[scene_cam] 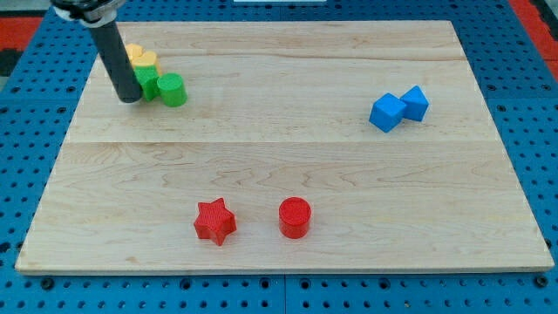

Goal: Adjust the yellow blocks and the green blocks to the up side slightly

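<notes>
Two yellow blocks sit near the board's top left; their shapes are partly hidden by the rod. Just below them lie two green blocks: one (146, 79) partly behind the rod, shape unclear, and a green cylinder (173, 90) to its right. All four touch in a tight cluster. My tip (128, 98) rests on the board at the cluster's lower left, right against the left green block. The dark rod rises up and to the left from it.
Two blue blocks (388, 112) (415, 102) touch at the view's right. A red star (214, 220) and a red cylinder (295, 217) sit near the bottom centre. The wooden board (279, 166) lies on a blue pegboard table.
</notes>
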Robot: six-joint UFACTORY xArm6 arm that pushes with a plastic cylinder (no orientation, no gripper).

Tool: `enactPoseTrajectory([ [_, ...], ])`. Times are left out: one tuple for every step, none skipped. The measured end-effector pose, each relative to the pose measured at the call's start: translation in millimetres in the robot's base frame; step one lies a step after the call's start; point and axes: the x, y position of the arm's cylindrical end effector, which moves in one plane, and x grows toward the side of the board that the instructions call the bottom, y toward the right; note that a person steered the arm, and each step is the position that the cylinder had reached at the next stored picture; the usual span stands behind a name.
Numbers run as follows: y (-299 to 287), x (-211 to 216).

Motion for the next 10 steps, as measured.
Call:
enactPoseTrajectory([
  [11.2,-13.3],
  [-1.5,-17.0],
  [-38.5,-28.8],
  [-2.9,-64.9],
  [-12.0,-72.9],
  [-62.6,-54.9],
  [-51.8,4.0],
  [-3.1,53.7],
  [49.1,39.8],
  [49.5,15.0],
])
